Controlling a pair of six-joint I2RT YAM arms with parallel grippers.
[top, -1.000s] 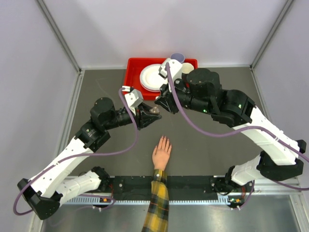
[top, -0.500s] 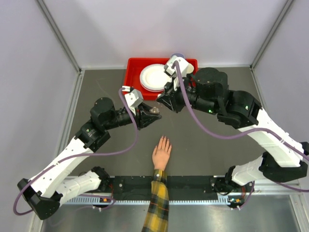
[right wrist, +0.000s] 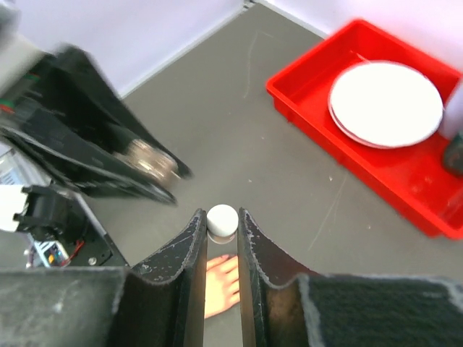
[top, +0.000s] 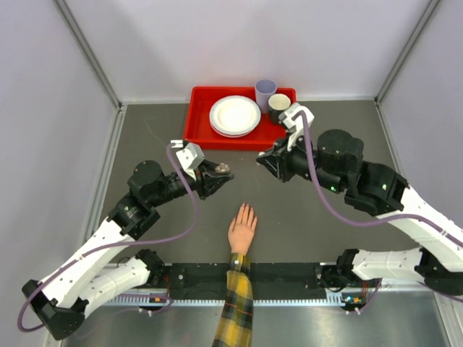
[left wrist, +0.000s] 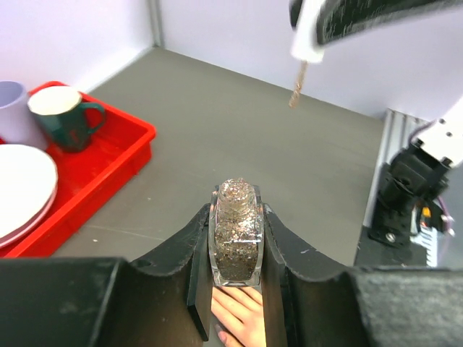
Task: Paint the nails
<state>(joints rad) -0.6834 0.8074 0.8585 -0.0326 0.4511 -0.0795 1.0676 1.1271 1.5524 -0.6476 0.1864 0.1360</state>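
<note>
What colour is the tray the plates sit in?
The tray is bright red, seen best from the top camera.

Bright, even overhead light; shadows on the bench (top: 145, 144) are faint. Right wrist view: the glitter polish bottle (right wrist: 147, 157) at 9 o'clock is blurred.

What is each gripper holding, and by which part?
Left gripper clamps the glitter polish bottle by its glass sides. Right gripper pinches the white cap by its sides, brush hanging below.
</note>
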